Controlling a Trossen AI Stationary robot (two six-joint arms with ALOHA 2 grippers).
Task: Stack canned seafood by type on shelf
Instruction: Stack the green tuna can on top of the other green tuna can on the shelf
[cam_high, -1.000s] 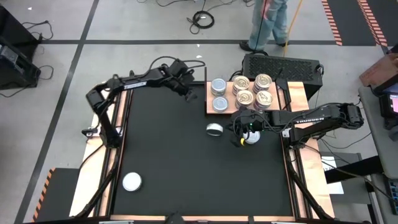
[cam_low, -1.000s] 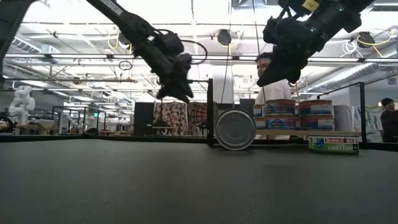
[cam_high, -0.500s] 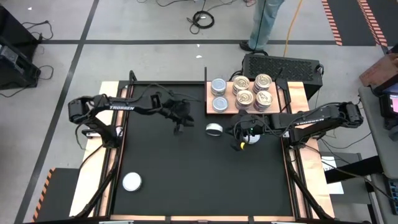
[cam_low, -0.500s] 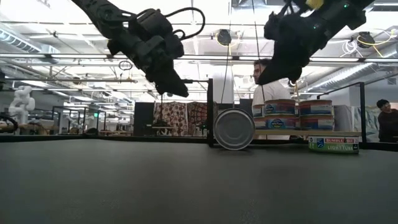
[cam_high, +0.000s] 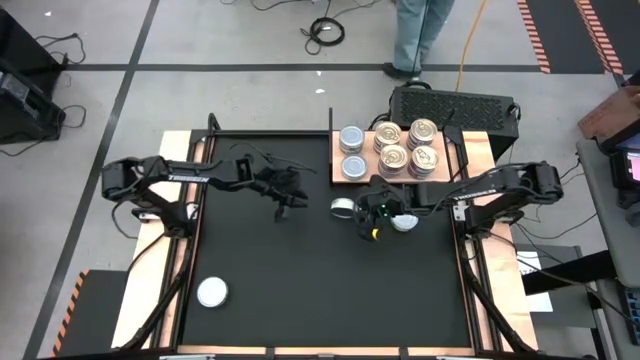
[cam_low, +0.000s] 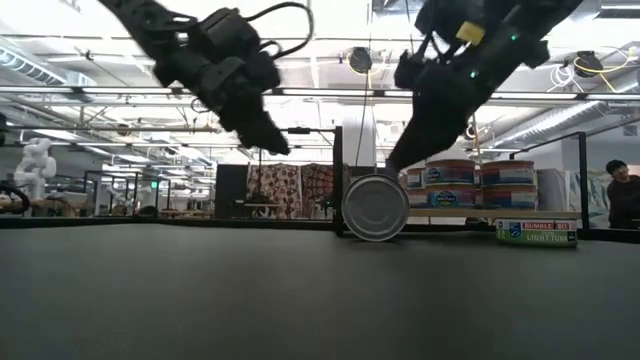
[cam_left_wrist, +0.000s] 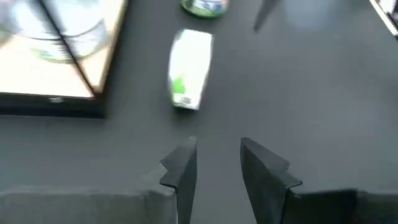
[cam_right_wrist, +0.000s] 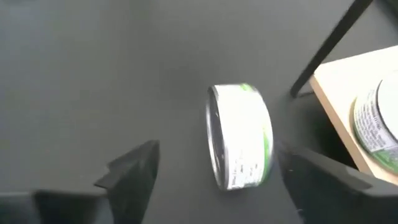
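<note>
The wooden shelf (cam_high: 372, 176) holds two silvery-blue tins (cam_high: 351, 138) and several cream-topped tins (cam_high: 408, 146), stacked in the low view (cam_low: 470, 185). On the black mat, one tin (cam_high: 343, 208) (cam_low: 376, 207) stands on its edge beside the shelf. Another tin (cam_high: 405, 222) (cam_low: 536, 232) lies flat. A third tin (cam_high: 212, 292) lies near the front left. My right gripper (cam_high: 366, 216) (cam_right_wrist: 219, 155) hovers open above the standing tin (cam_right_wrist: 242, 144), apart from it. My left gripper (cam_high: 284, 204) (cam_left_wrist: 217, 163) hangs open left of the standing tin (cam_left_wrist: 190, 78), holding nothing.
A thin black post (cam_right_wrist: 329, 46) rises at the shelf's corner next to the standing tin. A black box (cam_high: 452, 104) sits behind the shelf. A person (cam_high: 415, 35) stands beyond the table's far edge. The mat's middle lies bare.
My right gripper has gone from above the flat tin toward the table's left, to the standing tin, lowered, and opened wide. My left gripper has swung from the far edge by the shelf toward the near edge, out over the mat. No tin has moved.
</note>
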